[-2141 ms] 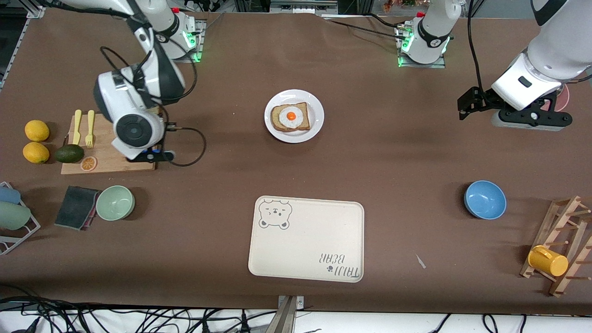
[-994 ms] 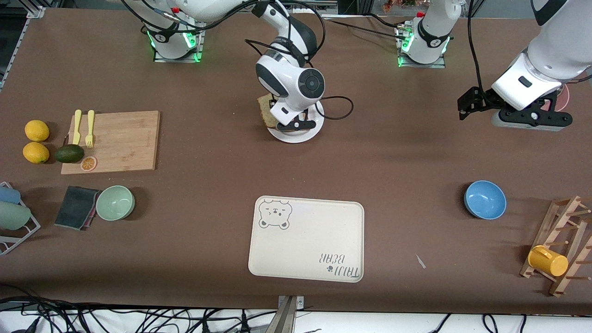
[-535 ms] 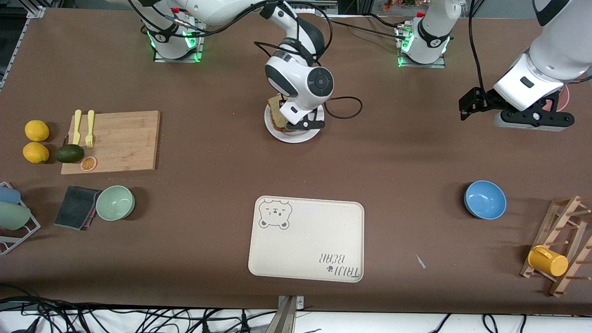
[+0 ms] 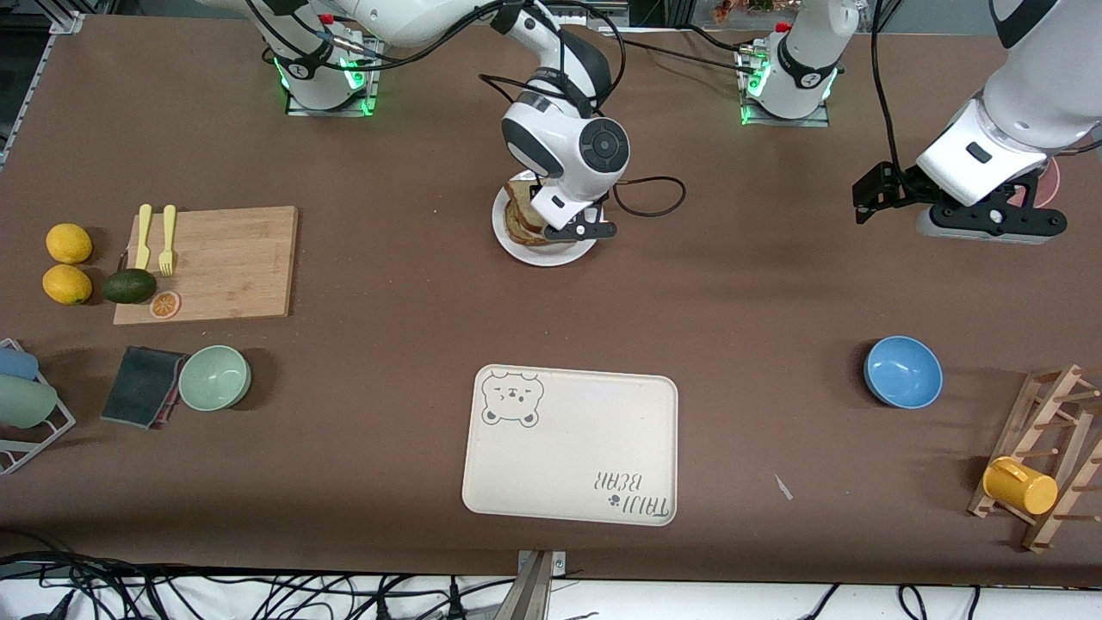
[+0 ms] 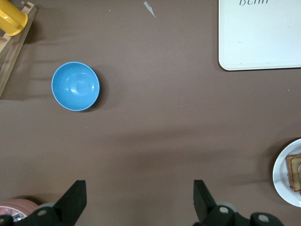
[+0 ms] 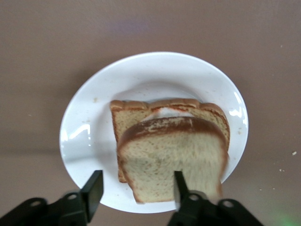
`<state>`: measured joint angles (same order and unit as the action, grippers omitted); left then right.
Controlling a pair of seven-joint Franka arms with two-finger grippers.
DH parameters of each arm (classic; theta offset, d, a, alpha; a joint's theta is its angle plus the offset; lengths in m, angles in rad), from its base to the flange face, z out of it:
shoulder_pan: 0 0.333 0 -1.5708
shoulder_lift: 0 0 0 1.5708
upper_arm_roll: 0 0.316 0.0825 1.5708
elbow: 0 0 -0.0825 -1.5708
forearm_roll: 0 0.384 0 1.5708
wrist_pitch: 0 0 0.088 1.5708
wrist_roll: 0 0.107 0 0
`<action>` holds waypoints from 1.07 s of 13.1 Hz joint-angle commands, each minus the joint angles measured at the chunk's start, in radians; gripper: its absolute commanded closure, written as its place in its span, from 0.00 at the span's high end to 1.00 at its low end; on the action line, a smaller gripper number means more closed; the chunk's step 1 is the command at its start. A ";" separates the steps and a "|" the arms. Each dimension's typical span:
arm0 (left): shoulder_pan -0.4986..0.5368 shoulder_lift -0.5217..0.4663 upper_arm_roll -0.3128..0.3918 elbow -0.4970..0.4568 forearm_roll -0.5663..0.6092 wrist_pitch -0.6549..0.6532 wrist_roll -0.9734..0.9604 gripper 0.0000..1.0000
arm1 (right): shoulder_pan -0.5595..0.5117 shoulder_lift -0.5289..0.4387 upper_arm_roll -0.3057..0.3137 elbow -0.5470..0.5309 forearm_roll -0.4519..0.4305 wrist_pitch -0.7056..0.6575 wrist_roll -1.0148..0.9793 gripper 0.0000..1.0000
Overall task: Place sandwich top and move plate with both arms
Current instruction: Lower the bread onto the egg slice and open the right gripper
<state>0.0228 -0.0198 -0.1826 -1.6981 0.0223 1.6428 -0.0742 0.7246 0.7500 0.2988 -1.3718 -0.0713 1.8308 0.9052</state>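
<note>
The sandwich top (image 6: 174,155), a speckled light-brown slice, lies tilted over the egg-bearing slice (image 6: 123,115) on the white plate (image 6: 84,117). My right gripper (image 6: 136,193) hovers just over the plate with its jaws apart; one finger stands clear of the slice and the other is at its edge. In the front view the right wrist covers most of the plate (image 4: 527,252), and the stacked bread (image 4: 518,213) shows beside it. My left gripper (image 5: 138,200) is open and empty, waiting over bare table at the left arm's end (image 4: 990,226).
The cream bear-printed tray (image 4: 570,445) lies nearer to the front camera than the plate. A blue bowl (image 4: 902,371) and a wooden rack with a yellow cup (image 4: 1020,485) are toward the left arm's end. A cutting board (image 4: 215,263), fruit and a green bowl (image 4: 214,377) are toward the right arm's end.
My right arm carried the bread slice from the cutting board to over the plate and lowered it onto the egg slice. The left arm has barely moved.
</note>
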 commanded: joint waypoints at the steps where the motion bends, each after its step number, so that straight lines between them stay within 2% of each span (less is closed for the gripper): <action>1: 0.000 0.008 -0.001 0.025 -0.021 -0.020 0.002 1.00 | 0.007 0.011 -0.006 0.056 0.018 -0.008 -0.003 1.00; 4: 0.002 0.009 -0.001 0.023 -0.021 -0.020 0.008 1.00 | -0.014 -0.007 -0.007 0.057 0.027 -0.024 -0.008 1.00; 6: -0.001 0.015 -0.001 0.021 -0.027 -0.030 0.008 1.00 | -0.060 -0.052 -0.006 0.056 0.074 -0.040 -0.046 1.00; 8: 0.011 0.034 -0.001 0.023 -0.095 -0.081 0.010 1.00 | -0.102 -0.089 -0.009 0.057 0.090 -0.112 -0.107 1.00; 11: 0.012 0.053 0.000 0.023 -0.119 -0.087 0.010 1.00 | -0.166 -0.168 -0.013 0.056 0.088 -0.198 -0.137 1.00; 14: 0.000 0.124 0.000 0.023 -0.177 -0.084 0.069 1.00 | -0.258 -0.237 -0.017 0.056 0.087 -0.281 -0.207 1.00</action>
<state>0.0254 0.0456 -0.1818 -1.6988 -0.1029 1.5748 -0.0540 0.5170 0.5646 0.2827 -1.3021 -0.0035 1.5983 0.7489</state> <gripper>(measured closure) 0.000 0.000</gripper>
